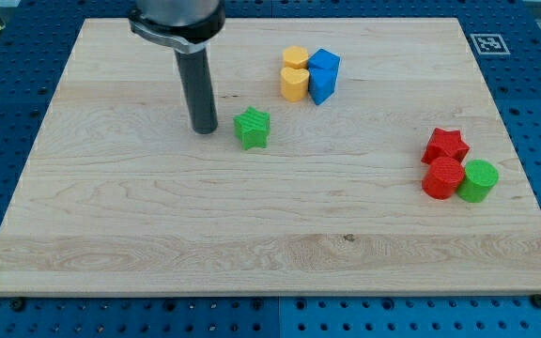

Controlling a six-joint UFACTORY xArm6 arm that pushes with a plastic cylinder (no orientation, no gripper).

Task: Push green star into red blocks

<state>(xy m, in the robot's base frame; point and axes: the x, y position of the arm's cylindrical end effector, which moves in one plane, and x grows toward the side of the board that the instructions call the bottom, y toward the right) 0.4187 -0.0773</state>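
The green star [252, 129] lies on the wooden board a little above the middle. My tip [205, 130] rests on the board just to the star's left, a small gap apart. The red star [446, 145] and a red cylinder [442, 177] sit together at the view's right, far from the green star.
A green cylinder [478, 180] touches the red cylinder on its right. Two yellow blocks [294, 74] and two blue blocks [324, 75] cluster near the view's top, above and right of the green star. The board's right edge [524, 178] is close behind the red blocks.
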